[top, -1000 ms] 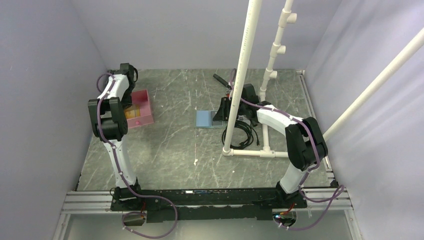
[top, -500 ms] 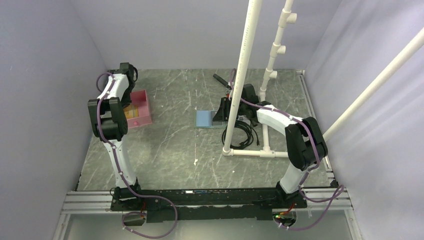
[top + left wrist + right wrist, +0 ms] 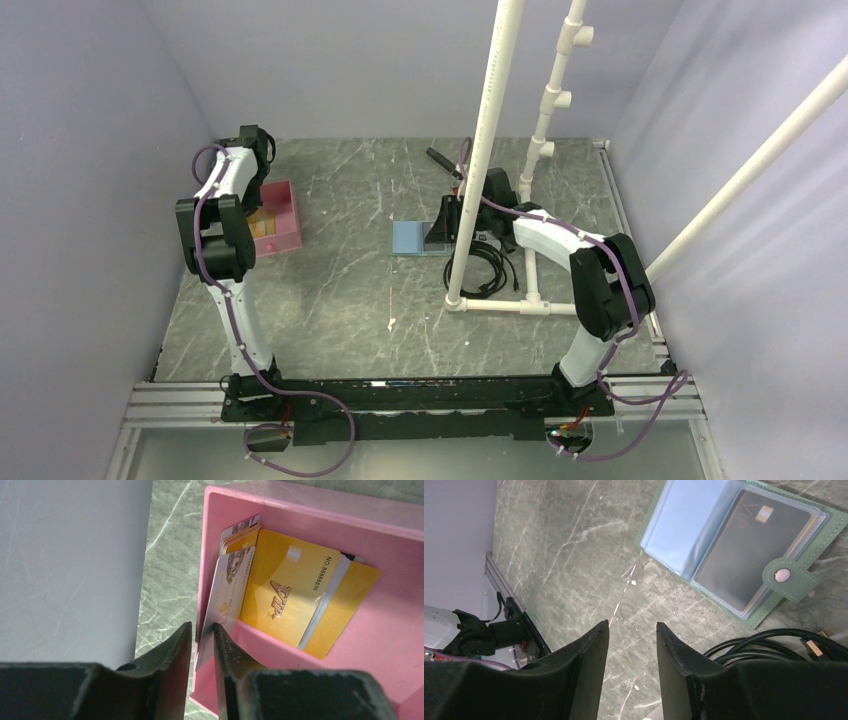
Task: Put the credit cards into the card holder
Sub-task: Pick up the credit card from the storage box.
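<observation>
Credit cards (image 3: 300, 595) sit in the pink tray (image 3: 320, 505), upper right of the left wrist view, where the left fingers (image 3: 172, 655) are closing on a pale card (image 3: 225, 600), ready for lifting; the right fingers (image 3: 584, 660) wait released beside the open card holder (image 3: 684, 525).

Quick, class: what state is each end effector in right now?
Left end effector: jaws nearly closed around a pale card in the pink tray; firm grip cannot be told.
Right end effector: open, holding nothing.

The credit cards (image 3: 295, 595) look glossy plastic, the tray (image 3: 325, 510) smooth plastic, the card holder (image 3: 689, 530) matt leather-like.
</observation>
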Controlling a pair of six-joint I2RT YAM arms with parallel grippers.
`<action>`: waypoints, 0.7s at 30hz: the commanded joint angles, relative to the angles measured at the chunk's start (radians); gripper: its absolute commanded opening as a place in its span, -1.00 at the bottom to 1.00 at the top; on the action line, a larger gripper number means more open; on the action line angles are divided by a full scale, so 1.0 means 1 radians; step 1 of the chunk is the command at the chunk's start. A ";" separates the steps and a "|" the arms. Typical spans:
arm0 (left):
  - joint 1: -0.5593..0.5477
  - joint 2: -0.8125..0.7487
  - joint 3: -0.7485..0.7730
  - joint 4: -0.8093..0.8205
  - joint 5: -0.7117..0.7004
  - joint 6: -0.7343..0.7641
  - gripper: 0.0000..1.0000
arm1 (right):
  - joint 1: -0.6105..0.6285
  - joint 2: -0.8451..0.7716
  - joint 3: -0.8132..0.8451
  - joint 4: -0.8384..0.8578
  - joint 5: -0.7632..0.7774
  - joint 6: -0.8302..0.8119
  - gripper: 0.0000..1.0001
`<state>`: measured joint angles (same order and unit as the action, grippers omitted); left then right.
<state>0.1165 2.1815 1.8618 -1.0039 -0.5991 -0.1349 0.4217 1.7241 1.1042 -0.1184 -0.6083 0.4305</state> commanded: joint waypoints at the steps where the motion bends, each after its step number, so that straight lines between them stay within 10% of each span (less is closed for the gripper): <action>1: 0.002 -0.034 0.042 -0.019 -0.024 0.007 -0.45 | 0.005 0.003 0.037 0.029 -0.015 -0.004 -0.16; 21: -0.035 -0.034 0.075 -0.044 -0.069 0.012 -0.62 | 0.014 0.009 0.045 0.020 -0.021 -0.011 -0.16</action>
<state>0.0902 2.1815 1.8885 -1.0271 -0.6231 -0.1318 0.4309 1.7317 1.1076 -0.1200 -0.6113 0.4297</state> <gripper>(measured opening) 0.200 0.425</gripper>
